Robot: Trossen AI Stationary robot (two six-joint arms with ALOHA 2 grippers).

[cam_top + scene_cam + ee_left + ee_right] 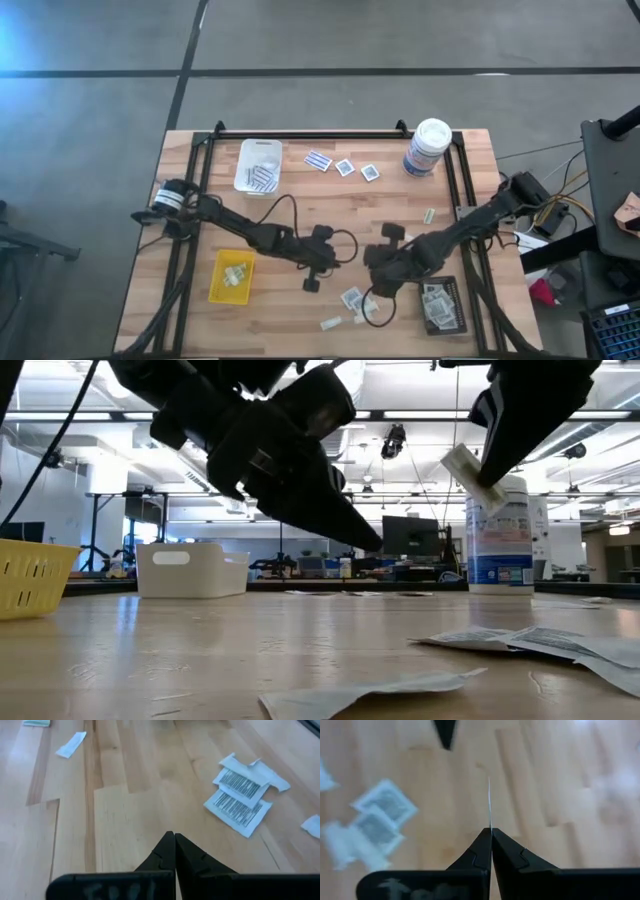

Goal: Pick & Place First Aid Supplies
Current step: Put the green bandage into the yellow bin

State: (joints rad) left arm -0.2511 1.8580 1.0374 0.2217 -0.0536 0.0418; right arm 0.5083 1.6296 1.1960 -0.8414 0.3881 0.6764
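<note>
My right gripper [490, 831] hangs above the table's near middle, shut on one small pale first aid packet [470, 470]. The right wrist view shows the packet edge-on as a thin line [489, 802]. My left gripper [174, 837] is shut with nothing between its fingers. It slants down over bare wood left of the right gripper [376, 290]. Two barcode-printed packets [240, 797] lie flat on the table ahead of the left gripper [311, 285]. More packets [351, 298] lie below the right gripper. My right gripper pinches the packet by one end [489, 824] between its two fingers, which slant down from above. The packet sticks out past the fingertips, tilted, and is lifted clear of the table.
A white tray [258, 165] with striped strips stands far left. A yellow tray [232, 277] is near left and a black tray [440, 305] holding packets is near right. A white canister [428, 148] stands far right. Loose packets [345, 167] lie along the far middle.
</note>
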